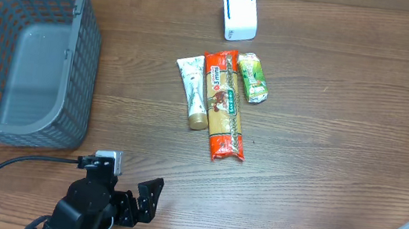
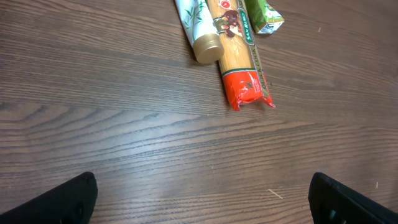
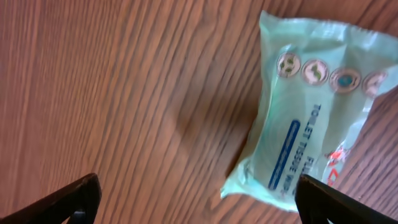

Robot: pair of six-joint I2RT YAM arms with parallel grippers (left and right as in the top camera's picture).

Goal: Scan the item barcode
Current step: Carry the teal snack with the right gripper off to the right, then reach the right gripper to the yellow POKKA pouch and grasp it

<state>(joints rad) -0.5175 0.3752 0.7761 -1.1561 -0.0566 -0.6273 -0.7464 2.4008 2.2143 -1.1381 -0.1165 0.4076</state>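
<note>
Both grippers stand apart and hold nothing: the left gripper (image 2: 202,202) hangs high over bare table (image 1: 342,148), and the right gripper (image 3: 202,199) hovers just short of the wipes (image 3: 305,118), which lie flat on the wood. The tube (image 1: 194,91), pasta (image 1: 224,105) and green pack (image 1: 254,77) lie side by side, touching, just below the scanner (image 1: 240,14), with the basket (image 1: 78,50) well apart at the left. The likely trouble is that fingers closing on one of the three nudge or drag its neighbour. No barcode shows on any upward face, so an item may reach the scanner wrong side out. The wipes are soft and could sag or slip in a pinch. Only the right wrist view shows the wipes clearly, while overhead they are at most a sliver at the right edge. Only overhead shows the scanner and basket.
</note>
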